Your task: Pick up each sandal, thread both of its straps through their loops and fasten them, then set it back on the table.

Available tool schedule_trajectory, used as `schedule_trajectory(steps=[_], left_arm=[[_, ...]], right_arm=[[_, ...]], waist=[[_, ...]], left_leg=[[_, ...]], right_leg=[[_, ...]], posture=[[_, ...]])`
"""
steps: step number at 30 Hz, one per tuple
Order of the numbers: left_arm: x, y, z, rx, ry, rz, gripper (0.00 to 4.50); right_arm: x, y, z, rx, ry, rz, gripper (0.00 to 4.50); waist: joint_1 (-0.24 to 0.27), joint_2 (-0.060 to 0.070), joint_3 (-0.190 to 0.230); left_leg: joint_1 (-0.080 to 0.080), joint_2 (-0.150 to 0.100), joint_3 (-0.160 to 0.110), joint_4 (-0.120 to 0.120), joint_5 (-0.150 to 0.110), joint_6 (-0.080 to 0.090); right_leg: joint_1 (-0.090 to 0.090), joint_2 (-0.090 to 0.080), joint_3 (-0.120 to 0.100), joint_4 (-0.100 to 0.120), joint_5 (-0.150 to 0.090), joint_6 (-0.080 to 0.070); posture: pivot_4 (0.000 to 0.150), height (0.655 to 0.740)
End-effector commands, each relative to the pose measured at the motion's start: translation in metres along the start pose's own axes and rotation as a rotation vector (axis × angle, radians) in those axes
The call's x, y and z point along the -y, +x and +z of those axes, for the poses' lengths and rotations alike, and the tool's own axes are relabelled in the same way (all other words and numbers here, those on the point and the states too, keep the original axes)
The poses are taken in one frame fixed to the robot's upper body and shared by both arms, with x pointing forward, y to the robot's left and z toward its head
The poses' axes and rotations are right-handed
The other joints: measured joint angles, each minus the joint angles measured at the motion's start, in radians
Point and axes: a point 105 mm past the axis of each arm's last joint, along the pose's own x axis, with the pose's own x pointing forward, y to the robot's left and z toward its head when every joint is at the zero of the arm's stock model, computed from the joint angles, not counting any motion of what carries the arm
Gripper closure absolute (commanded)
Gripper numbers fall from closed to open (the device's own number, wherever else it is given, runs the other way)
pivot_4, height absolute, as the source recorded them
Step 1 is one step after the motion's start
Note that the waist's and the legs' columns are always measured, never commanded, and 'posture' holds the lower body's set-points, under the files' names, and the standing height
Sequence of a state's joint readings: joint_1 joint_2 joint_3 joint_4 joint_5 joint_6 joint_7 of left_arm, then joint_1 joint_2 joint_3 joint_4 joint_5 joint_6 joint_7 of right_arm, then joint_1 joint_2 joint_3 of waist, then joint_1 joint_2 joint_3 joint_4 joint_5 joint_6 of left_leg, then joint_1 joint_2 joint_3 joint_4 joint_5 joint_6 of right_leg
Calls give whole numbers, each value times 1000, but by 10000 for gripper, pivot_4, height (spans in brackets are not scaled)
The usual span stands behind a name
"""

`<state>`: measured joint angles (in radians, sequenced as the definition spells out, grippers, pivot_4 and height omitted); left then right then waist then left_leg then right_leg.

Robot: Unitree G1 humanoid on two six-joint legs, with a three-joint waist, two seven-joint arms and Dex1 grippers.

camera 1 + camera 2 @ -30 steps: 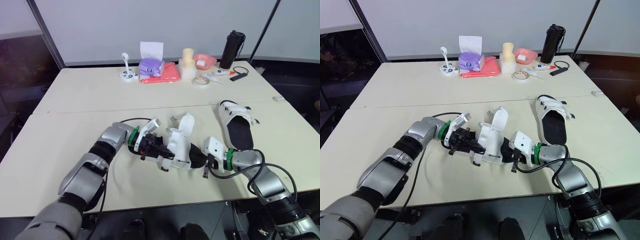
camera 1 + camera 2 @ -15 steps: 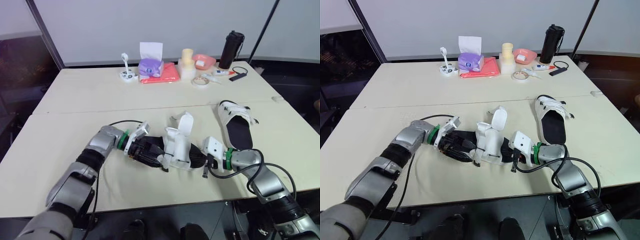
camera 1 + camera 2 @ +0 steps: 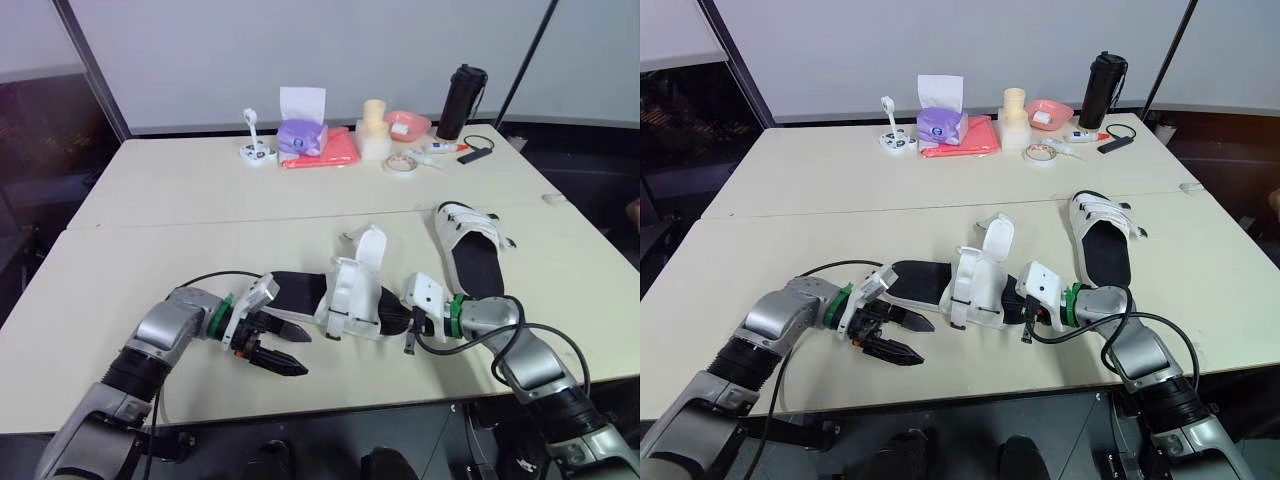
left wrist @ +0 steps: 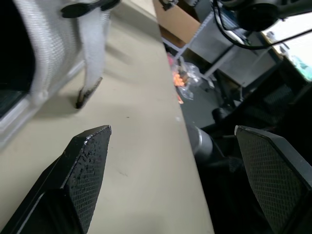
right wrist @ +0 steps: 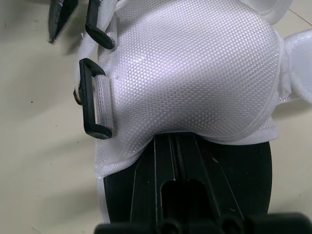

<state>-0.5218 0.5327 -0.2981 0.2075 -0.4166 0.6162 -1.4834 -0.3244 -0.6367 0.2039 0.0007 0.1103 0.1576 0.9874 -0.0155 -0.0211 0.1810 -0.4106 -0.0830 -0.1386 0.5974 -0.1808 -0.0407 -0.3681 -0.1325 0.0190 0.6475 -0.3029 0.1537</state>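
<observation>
Between the two hands, the open-strapped sandal (image 3: pixel 345 295) is laid flat on the table (image 3: pixel 180 210). One end is clamped by the right hand (image 3: pixel 403 322). The left hand (image 3: pixel 306 355) is spread wide and empty, just beside the other end.

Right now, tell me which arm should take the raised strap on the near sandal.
Left. The left gripper is open and free beside the heel of the sandal. The right gripper sits at its toe end, apparently steadying it.
</observation>
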Motion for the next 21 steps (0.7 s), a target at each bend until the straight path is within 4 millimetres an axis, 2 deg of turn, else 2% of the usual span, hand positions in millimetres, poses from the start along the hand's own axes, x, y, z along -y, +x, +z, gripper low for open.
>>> schedule_trajectory(steps=[1, 9, 15, 18, 21], left_arm=[[-12, 3, 6, 30, 84, 69, 2704], [-21, 17, 17, 81, 173, 98, 2704], [-14, 27, 18, 94, 152, 44, 2704], [-8, 31, 21, 111, 128, 5, 10831], [-4, 32, 23, 121, 115, -12, 25374]], right_arm=[[-12, 6, -18, -66, 37, 41, 45000], [-12, 5, -18, -67, 38, 39, 45000], [-11, 6, -18, -66, 37, 39, 45000], [-11, 7, -18, -66, 36, 39, 45000], [-11, 7, -17, -65, 35, 40, 45000]], waist=[[0, 0, 0], [3, 0, 0], [3, 0, 0], [2, 0, 0], [0, 0, 0]], left_leg=[[0, 0, 0, 0, 0, 0], [0, 0, 1, 0, 0, 0], [0, 0, 1, 0, 0, 0], [0, 0, 1, 0, 0, 0], [0, 0, 1, 0, 0, 0]], right_leg=[[0, 0, 0, 0, 0, 0], [0, 0, 0, 0, 0, 0], [0, 0, 0, 0, 0, 0], [0, 0, 0, 0, 0, 0], [0, 0, 0, 0, 0, 0]], posture=[[1500, 7400], [1500, 7400], [1500, 7400], [1500, 7400], [1500, 7400]])
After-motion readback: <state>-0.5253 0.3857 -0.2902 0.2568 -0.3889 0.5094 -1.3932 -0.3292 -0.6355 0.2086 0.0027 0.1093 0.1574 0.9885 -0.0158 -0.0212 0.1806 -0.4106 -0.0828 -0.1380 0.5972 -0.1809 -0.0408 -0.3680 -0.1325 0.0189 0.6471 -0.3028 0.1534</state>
